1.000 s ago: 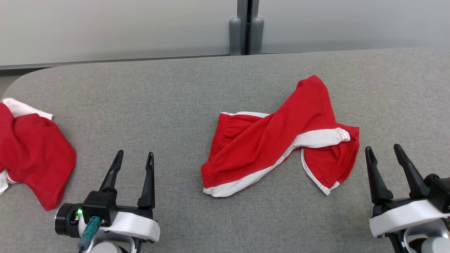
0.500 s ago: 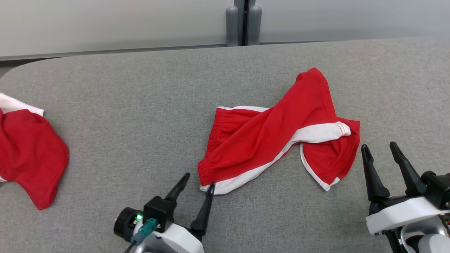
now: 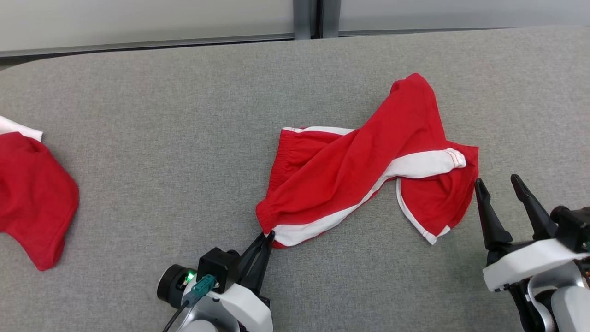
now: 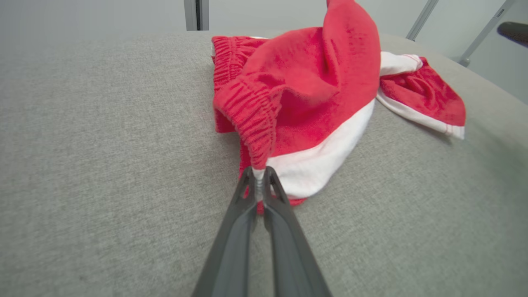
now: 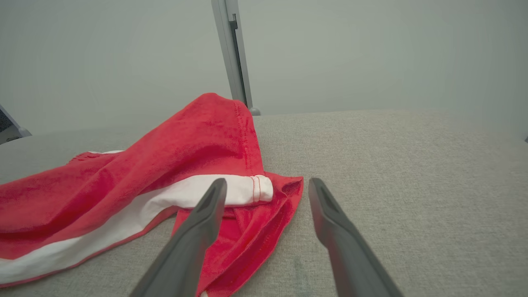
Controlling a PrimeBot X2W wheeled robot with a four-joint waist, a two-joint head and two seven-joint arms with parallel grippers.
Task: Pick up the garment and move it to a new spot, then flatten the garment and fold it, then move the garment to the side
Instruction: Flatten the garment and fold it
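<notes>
Pick-up in hand: the left fingers [image 3: 266,236] clamp the waistband corner of the crumpled red-and-white cotton shorts [image 3: 350,180], lying on the grey fabric counter [image 3: 161,138] just beyond them — the right fingers [image 3: 485,203] stand apart, empty, beside the hem. Next, I judge, a lift clear.

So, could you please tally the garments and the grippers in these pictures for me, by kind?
Red-and-white garments: 2 (red shorts in the middle, second garment at the left edge)
Grippers: 2 (left gripper shut on the waistband corner of the red shorts, right gripper open)
Total: 4
</notes>
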